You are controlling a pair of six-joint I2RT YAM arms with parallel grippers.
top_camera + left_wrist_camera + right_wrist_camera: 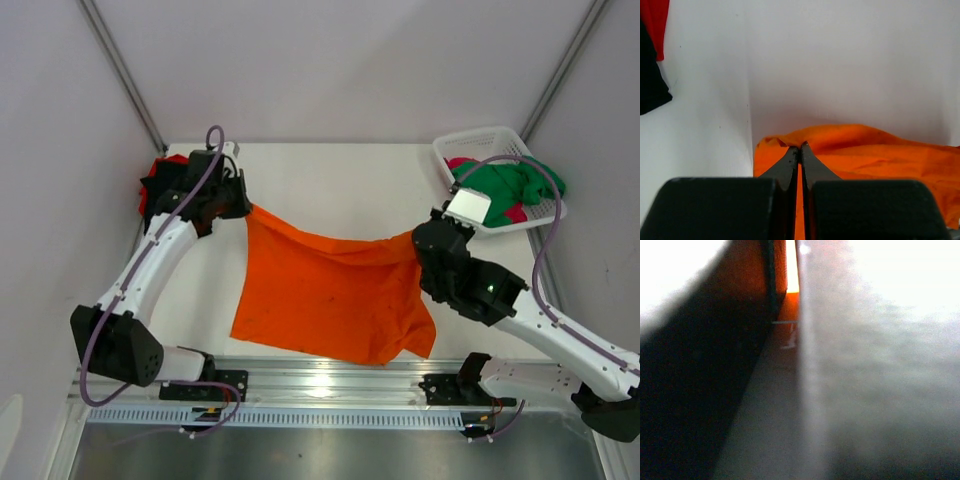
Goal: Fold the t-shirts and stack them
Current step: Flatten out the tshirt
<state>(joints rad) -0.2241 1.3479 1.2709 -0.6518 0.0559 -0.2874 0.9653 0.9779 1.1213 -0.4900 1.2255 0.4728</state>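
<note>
The bright orange t-shirt (330, 290) hangs stretched between my two grippers, its lower part lying on the white table (330, 180). My left gripper (243, 206) is shut on the shirt's far left corner, and the left wrist view shows the fingers (800, 146) pinching orange cloth (880, 155). My right gripper (418, 240) holds the far right corner. The right wrist view is blurred, with only a strip of orange (792, 275) showing. Red (147, 196) and black (162, 180) t-shirts lie at the far left edge. Green (510, 185) and magenta-pink (515, 213) t-shirts sit in the basket.
The white lattice basket (470, 140) stands at the far right corner. A metal rail (330, 385) runs along the table's near edge. White walls close in the left, back and right sides. The red (655, 25) and black (650, 80) cloth shows at the upper left of the left wrist view.
</note>
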